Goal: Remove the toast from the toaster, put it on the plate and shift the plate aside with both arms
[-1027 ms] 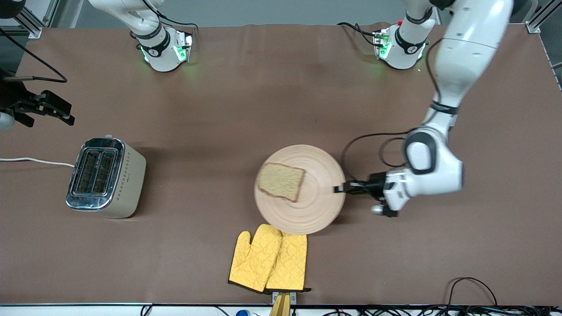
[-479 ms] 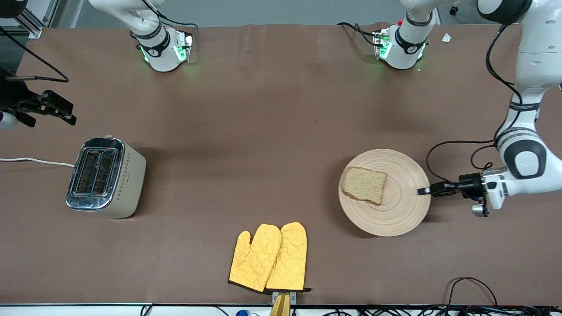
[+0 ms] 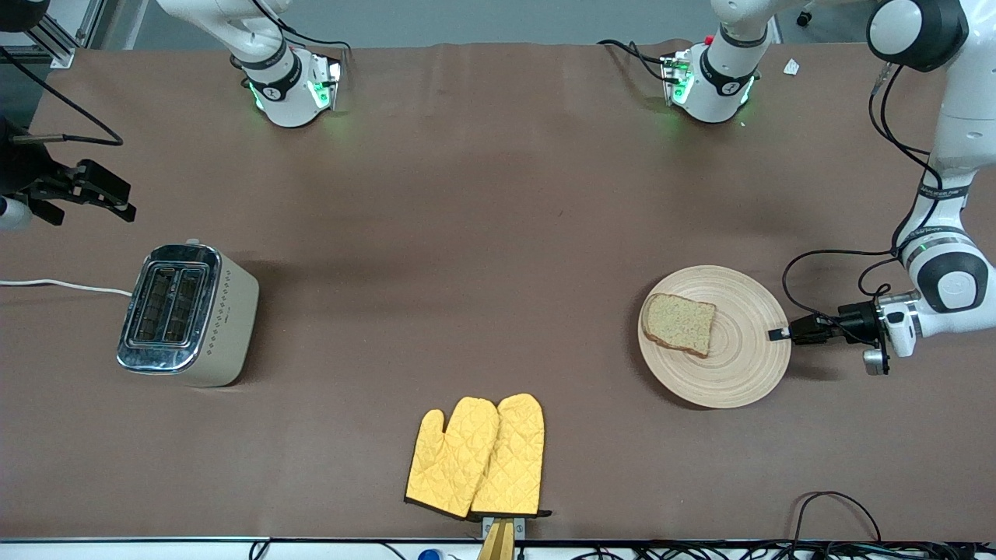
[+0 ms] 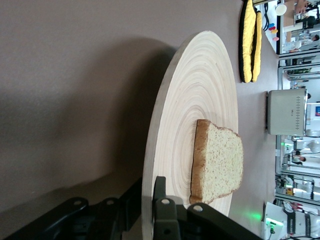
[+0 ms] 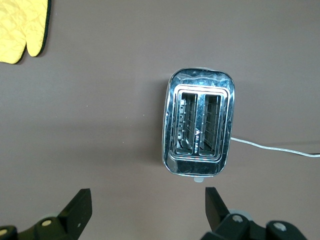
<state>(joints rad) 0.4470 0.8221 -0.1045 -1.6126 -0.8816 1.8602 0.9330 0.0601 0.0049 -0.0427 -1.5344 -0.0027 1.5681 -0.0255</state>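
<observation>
The left gripper point(image 3: 778, 334) pinched the plate point(image 3: 739, 373) rim near the table's end; the right gripper point(image 5: 145, 210) waited open; a jerk could slide the toast point(image 3: 679, 323) off.

table point(image 3: 498, 194): brown cloth cover | edge: cables point(image 3: 840, 537) (black, tangled) | lighting: even

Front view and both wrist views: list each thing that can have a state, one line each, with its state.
toaster: upright, both slots empty.
toast: lying flat on the plate.
plate: on the table, its rim pinched by the left pincer.
left pincer: shut on the plate's rim.
right pincer: open, holding nothing, above the toaster.
oven mitts: lying flat, side by side.
</observation>
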